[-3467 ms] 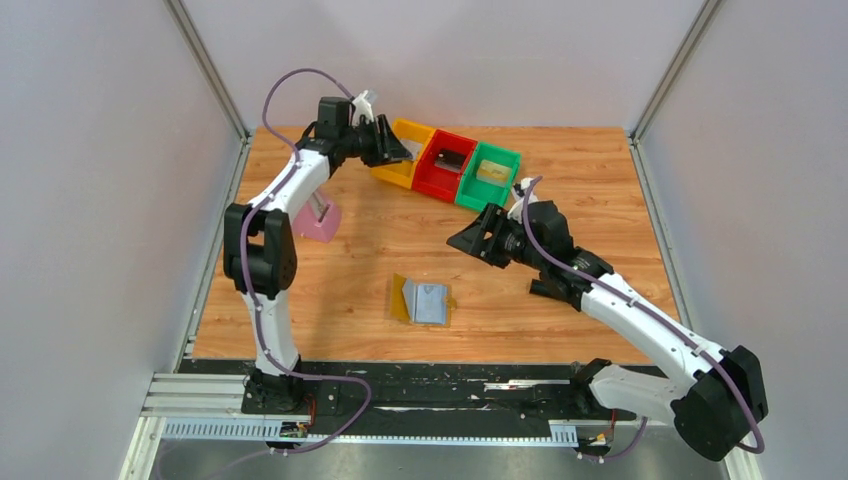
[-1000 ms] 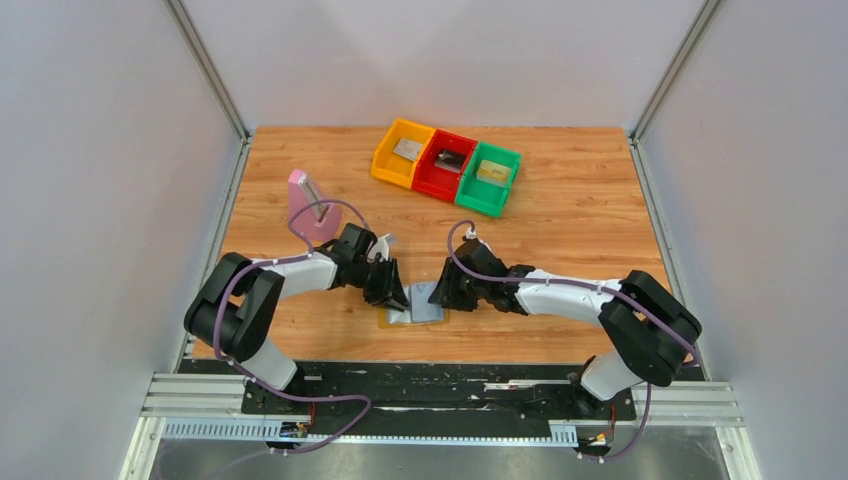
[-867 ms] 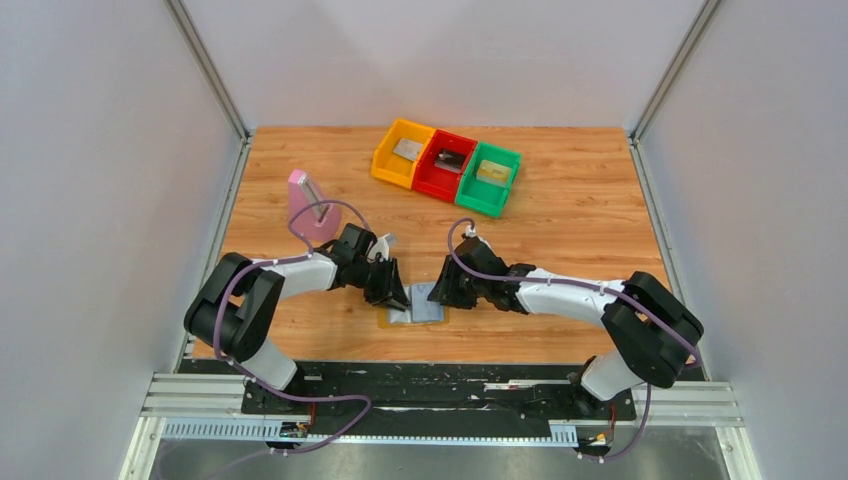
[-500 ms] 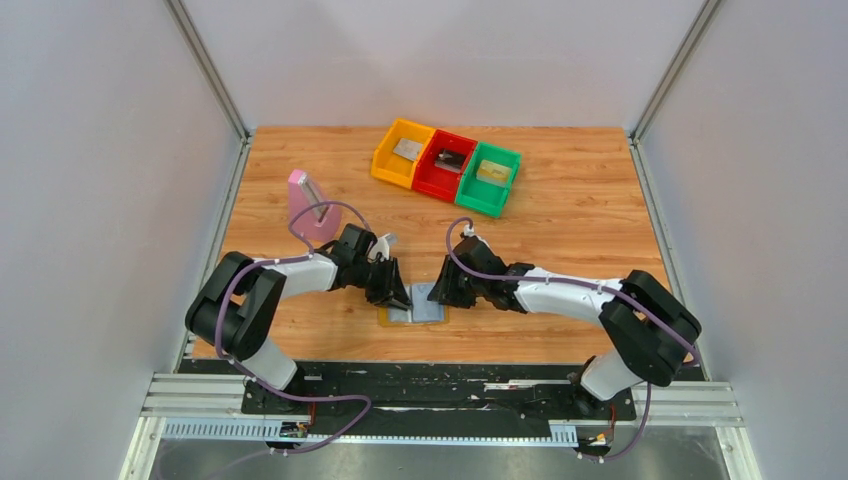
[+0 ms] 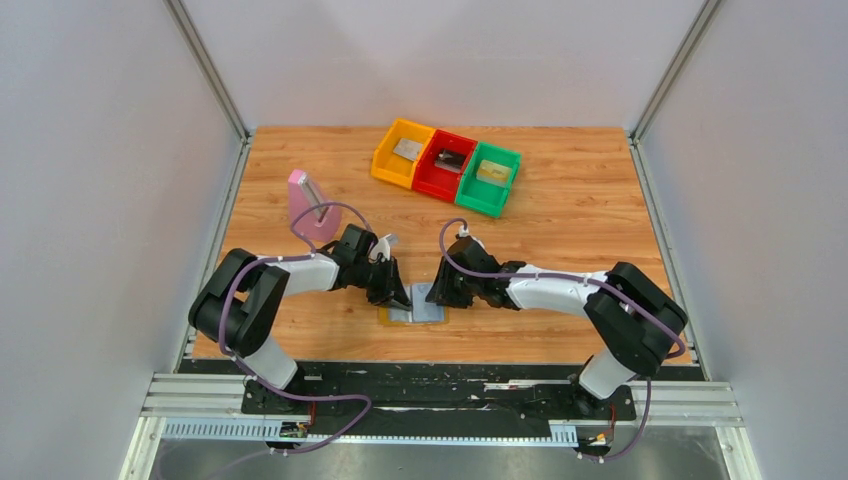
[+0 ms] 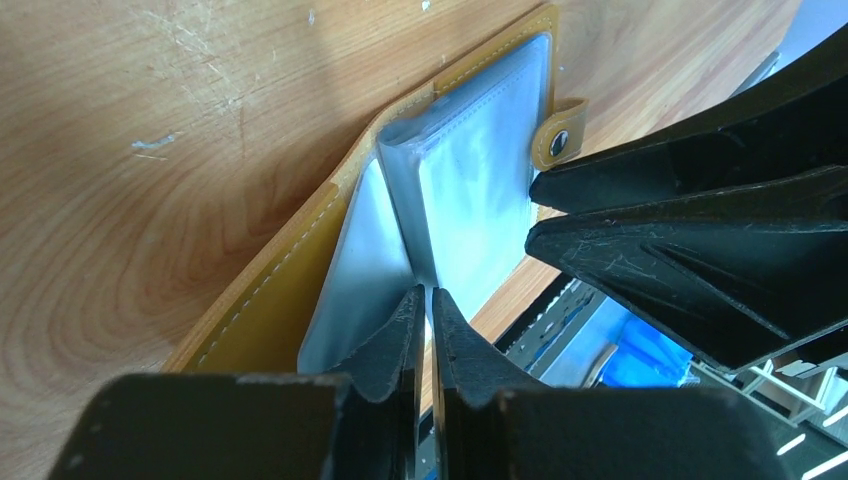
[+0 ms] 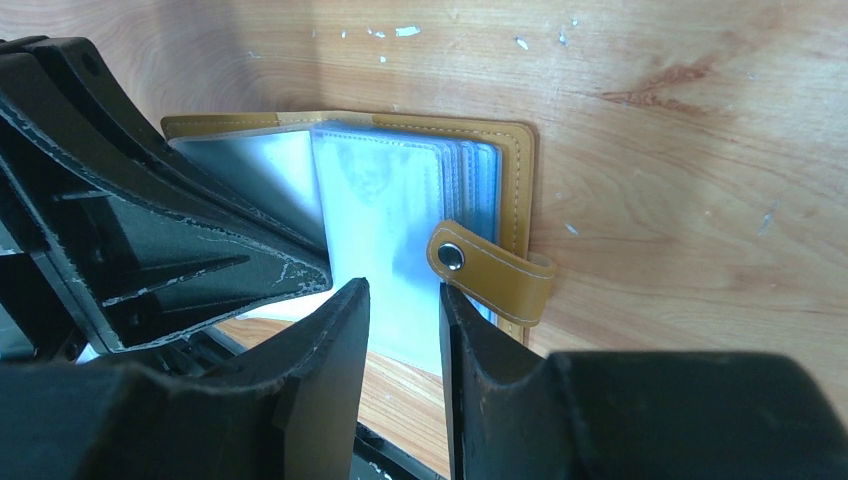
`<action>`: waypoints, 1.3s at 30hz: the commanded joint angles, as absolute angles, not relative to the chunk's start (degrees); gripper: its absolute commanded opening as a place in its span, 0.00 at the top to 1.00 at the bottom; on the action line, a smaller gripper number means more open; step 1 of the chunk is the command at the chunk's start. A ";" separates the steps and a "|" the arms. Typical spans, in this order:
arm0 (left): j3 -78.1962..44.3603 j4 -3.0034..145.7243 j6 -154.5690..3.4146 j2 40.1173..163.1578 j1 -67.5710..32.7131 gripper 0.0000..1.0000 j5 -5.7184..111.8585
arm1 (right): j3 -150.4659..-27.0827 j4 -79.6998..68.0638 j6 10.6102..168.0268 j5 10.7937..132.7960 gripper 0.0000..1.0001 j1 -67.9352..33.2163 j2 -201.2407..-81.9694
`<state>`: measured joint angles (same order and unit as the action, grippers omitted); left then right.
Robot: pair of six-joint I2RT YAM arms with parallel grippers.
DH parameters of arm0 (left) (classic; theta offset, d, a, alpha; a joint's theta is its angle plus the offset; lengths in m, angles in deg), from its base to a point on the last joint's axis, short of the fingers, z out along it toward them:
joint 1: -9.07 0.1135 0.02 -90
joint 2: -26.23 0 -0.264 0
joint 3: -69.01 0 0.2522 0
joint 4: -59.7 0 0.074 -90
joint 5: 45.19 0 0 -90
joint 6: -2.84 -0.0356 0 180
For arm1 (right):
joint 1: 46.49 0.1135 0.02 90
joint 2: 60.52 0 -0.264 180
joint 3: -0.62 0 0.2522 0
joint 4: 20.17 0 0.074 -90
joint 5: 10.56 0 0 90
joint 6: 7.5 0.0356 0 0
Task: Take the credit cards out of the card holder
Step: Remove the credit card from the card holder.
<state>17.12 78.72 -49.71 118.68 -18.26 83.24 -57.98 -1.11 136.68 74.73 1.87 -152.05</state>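
Note:
The card holder (image 5: 430,305) lies open near the table's front edge, mustard-tan outside (image 6: 265,295) with clear bluish sleeves inside (image 7: 385,205). Its snap tab (image 7: 490,270) points right. My left gripper (image 5: 403,298) comes in from the left; its jaws (image 6: 425,292) are pinched almost together on the raised edge of a sleeve page. My right gripper (image 5: 437,293) comes from the right and stands open (image 7: 405,290) over the sleeves' near edge, beside the tab, holding nothing. A silver-grey credit card (image 5: 406,149), a dark one (image 5: 449,159) and a golden one (image 5: 491,171) lie in the bins.
Orange (image 5: 385,165), red (image 5: 432,182) and green (image 5: 478,200) bins stand in a row at the back of the table. A pink block (image 5: 312,207) with a grey slot stands at the left. The two grippers' fingers nearly touch over the holder.
My left jaws have closed from partly open to almost together at the sleeve page. The right jaws narrowed a lot. 3.5 s ago both arms were up by the bins.

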 commanded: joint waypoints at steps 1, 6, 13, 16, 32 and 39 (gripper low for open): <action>17.37 76.94 -49.59 119.10 -18.48 0.90 84.10 | -60.25 -2.88 135.48 74.73 0.67 2.25 -153.09; 17.45 76.99 -49.70 119.22 -18.47 0.96 84.03 | -60.60 -0.90 135.35 76.77 0.67 2.21 -153.18; 17.54 76.88 -49.63 119.30 -18.44 1.00 83.93 | -60.60 -0.60 134.91 77.08 0.67 2.50 -152.86; 17.58 76.45 -49.34 119.30 -18.50 1.00 84.06 | -60.54 -2.14 134.93 75.49 0.67 2.81 -153.62; 18.26 75.44 -48.64 119.11 -18.48 1.00 84.03 | -57.44 -10.93 136.11 69.24 0.67 2.89 -151.49; 18.29 75.53 -48.38 118.62 -18.48 1.00 83.87 | -57.25 -10.43 136.27 69.98 0.67 2.91 -150.64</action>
